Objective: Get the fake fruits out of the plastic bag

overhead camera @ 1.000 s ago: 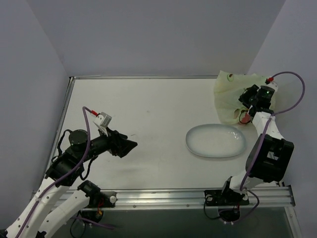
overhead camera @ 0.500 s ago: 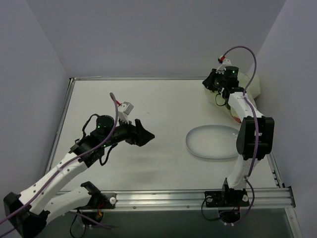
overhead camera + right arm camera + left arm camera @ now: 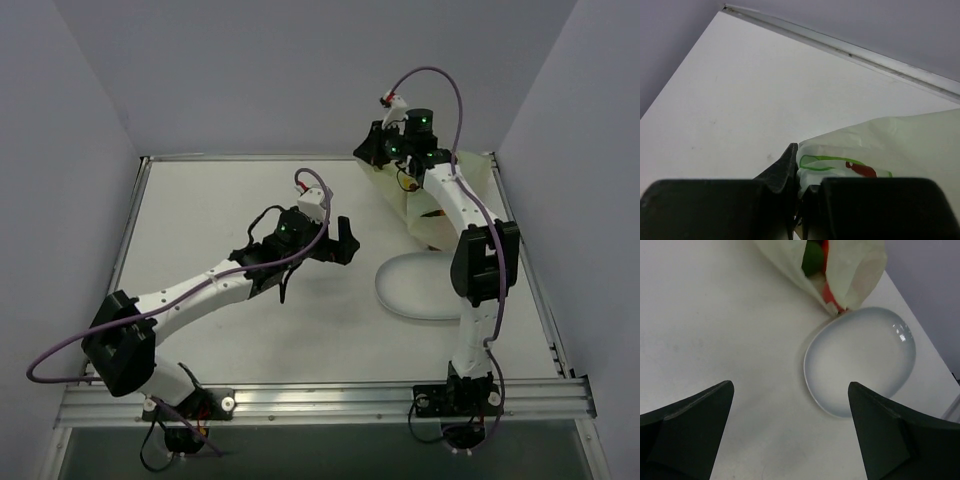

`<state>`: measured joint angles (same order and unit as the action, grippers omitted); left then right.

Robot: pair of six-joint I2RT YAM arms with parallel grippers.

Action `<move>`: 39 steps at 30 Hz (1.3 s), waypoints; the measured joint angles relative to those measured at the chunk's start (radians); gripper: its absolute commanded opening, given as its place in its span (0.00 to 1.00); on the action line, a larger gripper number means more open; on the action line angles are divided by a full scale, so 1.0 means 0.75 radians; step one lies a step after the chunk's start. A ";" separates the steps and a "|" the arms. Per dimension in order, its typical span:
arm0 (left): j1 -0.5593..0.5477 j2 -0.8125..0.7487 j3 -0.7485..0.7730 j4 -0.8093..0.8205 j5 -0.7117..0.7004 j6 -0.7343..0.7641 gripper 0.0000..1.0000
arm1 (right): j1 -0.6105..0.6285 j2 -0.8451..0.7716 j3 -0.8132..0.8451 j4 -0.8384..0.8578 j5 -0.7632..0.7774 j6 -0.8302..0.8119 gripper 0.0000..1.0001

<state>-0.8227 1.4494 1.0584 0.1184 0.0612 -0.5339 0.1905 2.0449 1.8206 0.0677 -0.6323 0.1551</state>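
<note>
While the right tool is clenched on a fold of the plastic bag, I note where everything sits.

Right wrist view: both fingers are pressed together with pale crinkly film caught between them. A green and red print shows on the film just past the tips.

Overhead: this tool is just right of the worktop's centre, close to the back rail. The bag spreads from it toward the oval plate. I cannot tell how much of the bag is lifted off the surface.

Fake fruits: inside the bag. Left wrist view looks into the open mouth. A green fruit lies deeper in, and a red fruit sits at the lip, just beside the plate's rim. I cannot make out the others.

Left tool: released, fingers spread wide, nothing between them. It hovers over bare worktop near the middle, just left of the plate, pointing toward the plate and the bag mouth. It is apart from both.
</note>
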 measured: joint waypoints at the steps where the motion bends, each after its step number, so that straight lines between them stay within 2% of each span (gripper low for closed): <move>1: 0.000 0.016 0.030 0.011 -0.020 0.015 0.97 | 0.023 0.011 0.012 -0.004 -0.017 -0.002 0.00; 3: 0.000 0.052 0.091 0.042 -0.053 0.046 0.97 | 0.057 0.013 0.005 -0.017 -0.041 -0.007 0.15; 4: 0.002 0.077 0.123 0.057 -0.066 0.062 0.96 | 0.064 0.007 -0.014 -0.020 -0.040 -0.009 0.27; 5: 0.005 0.103 0.153 0.073 -0.079 0.077 0.94 | 0.066 -0.008 -0.044 -0.021 -0.026 -0.016 0.57; 6: 0.009 0.137 0.184 0.093 -0.089 0.092 0.94 | 0.064 -0.029 -0.089 -0.021 -0.004 -0.016 0.70; 8: 0.024 0.195 0.227 0.107 -0.094 0.112 0.94 | 0.051 -0.086 -0.195 -0.036 0.058 -0.030 0.88; 9: 0.034 0.225 0.246 0.113 -0.093 0.119 0.94 | 0.042 -0.118 -0.244 -0.045 0.094 -0.033 0.91; 14: 0.082 0.371 0.334 0.115 -0.112 0.151 0.94 | -0.001 -0.329 -0.464 -0.067 0.270 -0.028 0.92; 18: 0.110 0.432 0.375 0.098 -0.136 0.176 0.94 | -0.009 -0.545 -0.574 -0.054 0.372 0.021 0.89; 23: 0.157 0.501 0.478 0.110 0.018 0.191 0.94 | -0.008 -0.839 -0.750 -0.010 0.422 0.105 0.86; 24: 0.164 0.505 0.484 0.115 0.054 0.195 0.94 | -0.008 -0.901 -0.798 0.002 0.429 0.122 0.83; 26: 0.172 0.512 0.493 0.121 0.117 0.204 0.94 | -0.008 -0.997 -0.890 0.005 0.465 0.161 0.67; 28: 0.181 0.546 0.532 0.113 0.158 0.212 0.94 | -0.008 -1.076 -0.988 0.010 0.519 0.203 0.57; 29: 0.183 0.581 0.581 0.096 0.167 0.217 0.94 | -0.008 -1.104 -1.030 0.007 0.544 0.218 0.57; 31: 0.190 0.668 0.693 0.071 0.175 0.227 0.95 | -0.004 -1.131 -1.093 -0.001 0.599 0.245 0.69; 32: 0.196 0.706 0.740 0.062 0.182 0.233 0.90 | 0.001 -1.137 -1.121 -0.010 0.643 0.249 0.82; 34: 0.212 0.764 0.790 0.053 0.188 0.240 0.66 | 0.004 -1.149 -1.176 -0.038 0.784 0.251 0.89; 35: 0.221 0.783 0.798 0.048 0.189 0.244 0.55 | 0.006 -1.156 -1.202 -0.053 0.854 0.248 0.90; 36: 0.227 0.794 0.798 0.042 0.191 0.247 0.36 | 0.007 -1.159 -1.220 -0.072 0.920 0.249 0.90; 38: 0.236 0.799 0.785 0.039 0.192 0.248 0.17 | 0.006 -1.150 -1.229 -0.098 1.028 0.250 0.88; 39: 0.239 0.791 0.764 0.049 0.190 0.248 0.05 | 0.002 -1.133 -1.228 -0.098 1.074 0.249 0.84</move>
<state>-0.6437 2.0430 1.6318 0.1555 0.2039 -0.3481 0.1917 1.1954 0.8997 -0.0055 0.1730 0.3416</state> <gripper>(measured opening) 0.241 0.894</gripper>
